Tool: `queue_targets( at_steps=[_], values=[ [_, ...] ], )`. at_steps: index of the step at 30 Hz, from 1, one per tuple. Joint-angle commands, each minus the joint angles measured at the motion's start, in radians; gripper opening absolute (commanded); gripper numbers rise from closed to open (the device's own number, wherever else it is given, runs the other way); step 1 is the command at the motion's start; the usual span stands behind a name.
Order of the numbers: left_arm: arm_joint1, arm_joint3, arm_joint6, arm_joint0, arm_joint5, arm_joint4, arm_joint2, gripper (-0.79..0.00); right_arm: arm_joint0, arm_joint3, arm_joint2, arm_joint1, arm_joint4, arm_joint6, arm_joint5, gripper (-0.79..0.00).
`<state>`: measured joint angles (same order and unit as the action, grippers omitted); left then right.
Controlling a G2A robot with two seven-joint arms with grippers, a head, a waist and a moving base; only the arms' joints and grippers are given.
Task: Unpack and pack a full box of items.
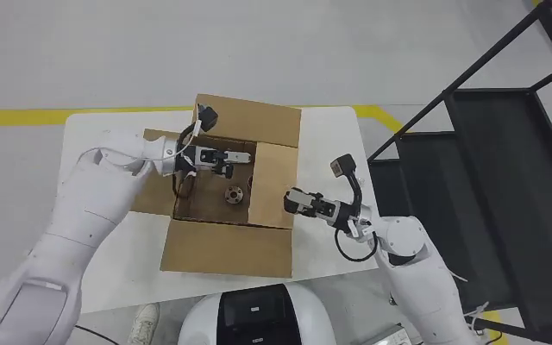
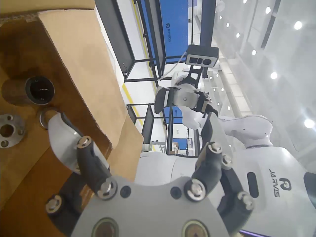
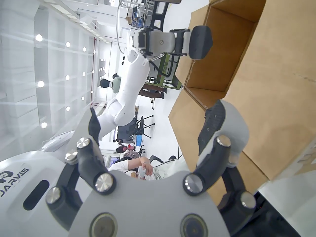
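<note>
Left gripper [image 1: 244, 158] hovering wide open inside box [image 1: 250, 114], fingertip [image 2: 58, 124] partly hiding ring [image 2: 42, 118]; right gripper [image 1: 288, 202] gaping wide at right flap [image 1: 274, 179].

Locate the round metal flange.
In the top view the flange lies on the floor of the box, toward its right wall, close to the left gripper and beside a dark cylinder.

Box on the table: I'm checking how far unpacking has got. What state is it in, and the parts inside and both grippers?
Box: open, flaps spread outward.
Flange: lying flat on the box floor, not gripped.
Dark cylinder: on the box floor, not gripped.
Small ring: on the box floor by a left fingertip, not gripped.
Left gripper: open, inside the box, empty.
Right gripper: open, outside the box beside a flap, empty.
</note>
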<state>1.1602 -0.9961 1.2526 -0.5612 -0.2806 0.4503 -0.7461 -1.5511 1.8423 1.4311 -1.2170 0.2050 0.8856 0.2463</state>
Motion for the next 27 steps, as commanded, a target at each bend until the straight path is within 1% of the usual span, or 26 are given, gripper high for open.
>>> queue_targets(
  at_steps=[1,4,6,9,13,17,18,22,24,27],
  values=[
    [0.028,0.079,-0.031,0.03,-0.02,-0.013,0.044,0.0,-0.003,-0.002,0.0,0.002,0.001,-0.001,0.001,0.0],
    [0.07,0.172,-0.086,0.063,-0.056,-0.028,0.093,0.0,-0.005,-0.004,0.001,0.005,0.002,-0.002,0.003,0.0],
    [0.096,0.216,-0.093,0.079,-0.084,-0.017,0.118,0.0,-0.007,-0.005,0.002,0.007,0.005,-0.003,0.005,0.0],
    [0.136,0.274,-0.067,0.098,-0.112,0.024,0.148,0.0,-0.011,0.0,0.002,0.009,0.01,0.001,0.01,0.0],
    [0.19,0.349,-0.07,0.122,-0.126,0.047,0.186,0.0,-0.018,0.012,0.0,0.014,0.009,0.01,0.012,0.0],
    [0.237,0.413,-0.042,0.134,-0.145,0.1,0.202,0.0,-0.025,0.026,-0.003,0.018,0.006,0.019,0.012,0.0],
    [0.247,0.423,-0.02,0.134,-0.152,0.122,0.202,0.0,-0.025,0.03,-0.004,0.019,0.005,0.021,0.013,0.0],
    [0.278,0.449,0.147,0.126,-0.14,0.285,0.175,0.0,-0.03,0.048,-0.013,0.023,-0.005,0.028,0.012,0.0],
    [0.288,0.437,0.178,0.124,-0.109,0.325,0.167,0.0,-0.033,0.06,-0.017,0.025,-0.012,0.03,0.013,0.0],
    [0.296,0.407,0.197,0.117,-0.09,0.34,0.163,0.0,-0.039,0.084,-0.021,0.028,-0.02,0.029,0.016,0.0]
  ],
)
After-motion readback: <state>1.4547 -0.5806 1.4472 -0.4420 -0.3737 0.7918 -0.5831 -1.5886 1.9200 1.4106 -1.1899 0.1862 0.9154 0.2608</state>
